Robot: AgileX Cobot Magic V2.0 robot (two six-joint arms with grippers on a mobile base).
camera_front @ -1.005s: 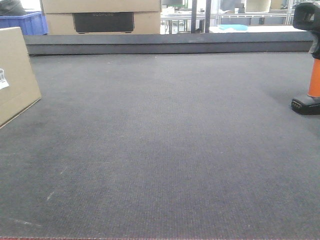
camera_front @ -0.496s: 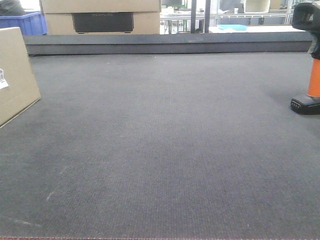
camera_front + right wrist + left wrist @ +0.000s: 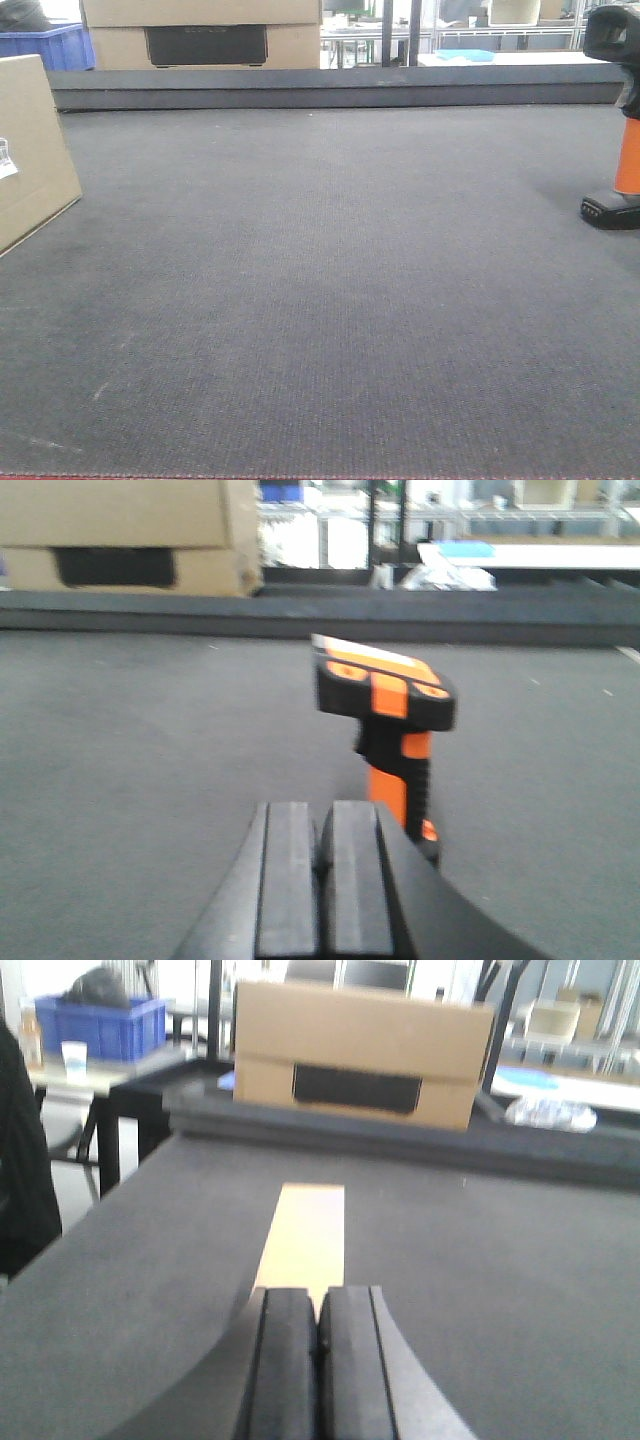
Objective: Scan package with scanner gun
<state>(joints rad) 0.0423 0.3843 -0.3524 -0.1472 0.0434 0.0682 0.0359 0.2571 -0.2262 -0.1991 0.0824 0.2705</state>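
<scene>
Standing at the far left edge of the dark grey woven tabletop [image 3: 330, 290] is the plain tan cardboard package [image 3: 30, 150], cut off by the frame in the front view, with a small white label [image 3: 6, 158] on its visible face; the black marks printed on that label are too small to read. From the left wrist camera the same package [image 3: 303, 1232] shows as a narrow tan strip lying straight ahead of the left gripper [image 3: 318, 1355], whose two black padded fingers [image 3: 285, 1360] are pressed together with nothing between them.

Beyond the raised dark ledge [image 3: 330, 88] at the back of the table sits a wider tan carton with a dark rectangular panel [image 3: 205, 35]; there is faint lettering on that panel, but I cannot make it out. A blue plastic crate [image 3: 55, 45] stands just left of it.

Over on the right edge the handheld scanner gun with black head, bright orange handle and flat black base [image 3: 620, 120] stands upright on the table, well apart from the package. The right wrist camera shows the scanner [image 3: 390, 720] just ahead of the right gripper [image 3: 322, 880], orange buttons facing up on its head. That gripper's black fingers [image 3: 352, 880] are also closed against each other, holding nothing.
</scene>
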